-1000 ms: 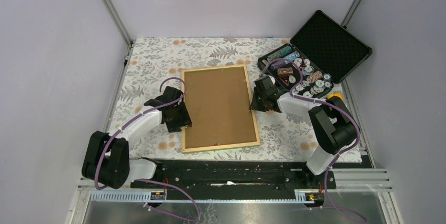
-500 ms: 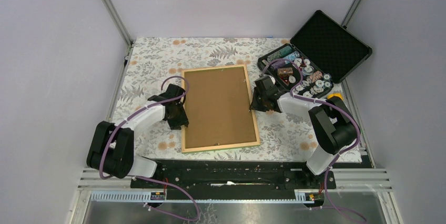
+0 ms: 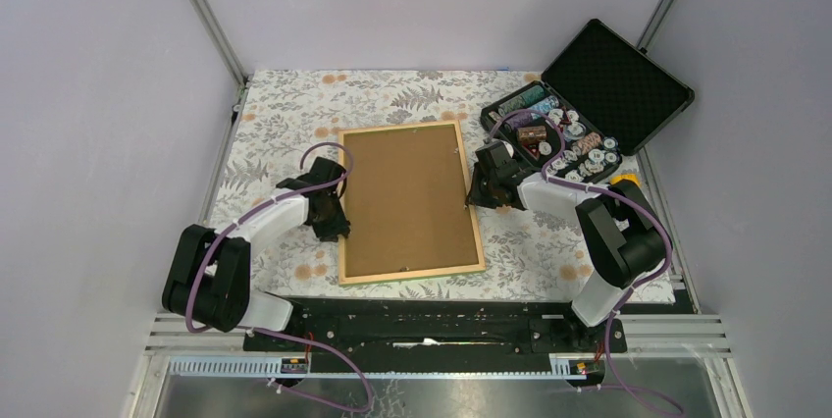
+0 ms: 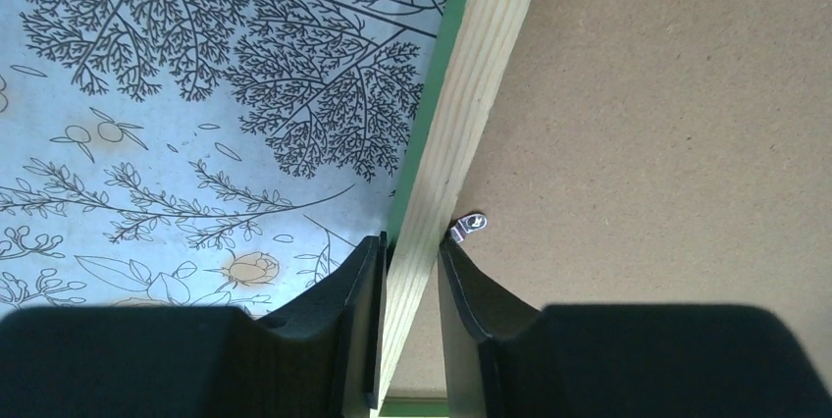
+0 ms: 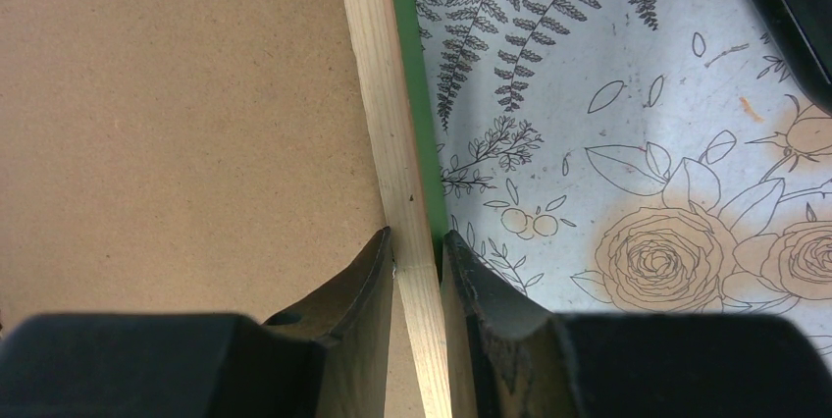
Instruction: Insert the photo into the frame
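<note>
The frame (image 3: 410, 127) lies face down in the middle of the table, its brown backing panel (image 3: 407, 197) up and a thin green edge showing. My left gripper (image 3: 338, 225) is closing on its left wooden rail (image 4: 481, 75); one finger is outside, the other inside beside a small metal tab (image 4: 471, 223). My right gripper (image 3: 473, 197) is shut on the right rail (image 5: 378, 75), pinching it between both fingers. In the wrist views the left gripper (image 4: 412, 241) and the right gripper (image 5: 417, 238) both straddle the wood. The photo is hidden.
An open black case of chips (image 3: 559, 138) stands at the back right, its lid (image 3: 616, 75) leaning outward, close behind the right arm. A floral cloth (image 3: 285, 104) covers the table. Metal posts and grey walls enclose the sides.
The left gripper stayed at the frame's left rail and narrowed around it. The right gripper and the frame stayed still.
</note>
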You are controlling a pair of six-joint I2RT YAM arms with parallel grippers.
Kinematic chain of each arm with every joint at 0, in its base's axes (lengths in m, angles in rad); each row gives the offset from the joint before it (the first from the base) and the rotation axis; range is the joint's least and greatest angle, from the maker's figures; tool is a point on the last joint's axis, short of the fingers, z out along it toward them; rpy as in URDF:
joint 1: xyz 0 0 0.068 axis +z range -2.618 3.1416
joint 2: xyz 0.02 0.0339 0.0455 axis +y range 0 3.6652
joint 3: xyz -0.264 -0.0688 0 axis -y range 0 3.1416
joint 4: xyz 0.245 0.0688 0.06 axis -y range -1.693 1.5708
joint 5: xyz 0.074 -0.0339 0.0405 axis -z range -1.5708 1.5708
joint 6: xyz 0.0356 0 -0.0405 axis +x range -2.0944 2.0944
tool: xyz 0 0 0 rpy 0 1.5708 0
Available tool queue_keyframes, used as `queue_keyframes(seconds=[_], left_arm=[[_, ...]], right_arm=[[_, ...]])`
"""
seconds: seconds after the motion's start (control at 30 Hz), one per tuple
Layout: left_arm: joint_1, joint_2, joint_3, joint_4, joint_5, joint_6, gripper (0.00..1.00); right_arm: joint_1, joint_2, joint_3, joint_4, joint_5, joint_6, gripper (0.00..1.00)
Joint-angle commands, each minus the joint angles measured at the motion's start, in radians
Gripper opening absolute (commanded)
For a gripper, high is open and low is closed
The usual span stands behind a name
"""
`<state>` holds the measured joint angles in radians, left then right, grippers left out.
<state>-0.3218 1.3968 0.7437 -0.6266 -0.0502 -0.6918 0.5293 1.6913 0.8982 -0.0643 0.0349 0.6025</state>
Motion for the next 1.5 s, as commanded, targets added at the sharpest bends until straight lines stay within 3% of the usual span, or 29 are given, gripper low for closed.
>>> queue_keyframes(seconds=[0.0, 0.27, 0.53, 0.67, 0.8, 0.97, 1.07, 1.27, 1.47], left_arm=[[0.001, 0.048, -0.056, 0.086, -0.067, -0.041, 0.26], [0.032, 0.000, -0.110, 0.140, -0.084, -0.090, 0.17], [0.030, -0.146, -0.056, 0.056, -0.141, -0.058, 0.23], [0.031, -0.248, -0.053, 0.061, -0.058, -0.067, 0.33], [0.032, -0.254, -0.034, 0.028, -0.016, -0.047, 0.49], [0.036, -0.270, -0.063, 0.064, 0.012, -0.034, 0.85], [0.044, -0.244, -0.090, 0.123, 0.038, -0.031, 0.97], [0.044, -0.169, -0.194, 0.302, 0.183, -0.085, 0.99], [0.014, -0.184, -0.247, 0.367, 0.237, -0.091, 0.99]], right_arm=[[0.001, -0.007, -0.009, 0.032, -0.029, 0.011, 0.00], [0.000, -0.003, -0.008, 0.029, -0.027, 0.016, 0.00], [-0.004, 0.000, -0.008, 0.031, -0.033, 0.015, 0.00], [-0.003, 0.006, -0.004, 0.029, -0.032, 0.011, 0.00], [-0.003, 0.018, 0.009, 0.017, -0.033, 0.007, 0.00], [-0.003, 0.032, 0.027, 0.010, -0.059, -0.007, 0.00], [-0.003, 0.050, 0.054, -0.013, -0.067, -0.017, 0.00], [-0.001, 0.130, 0.149, -0.071, -0.115, -0.041, 0.07], [0.031, 0.218, 0.278, -0.117, -0.156, -0.073, 0.30]])
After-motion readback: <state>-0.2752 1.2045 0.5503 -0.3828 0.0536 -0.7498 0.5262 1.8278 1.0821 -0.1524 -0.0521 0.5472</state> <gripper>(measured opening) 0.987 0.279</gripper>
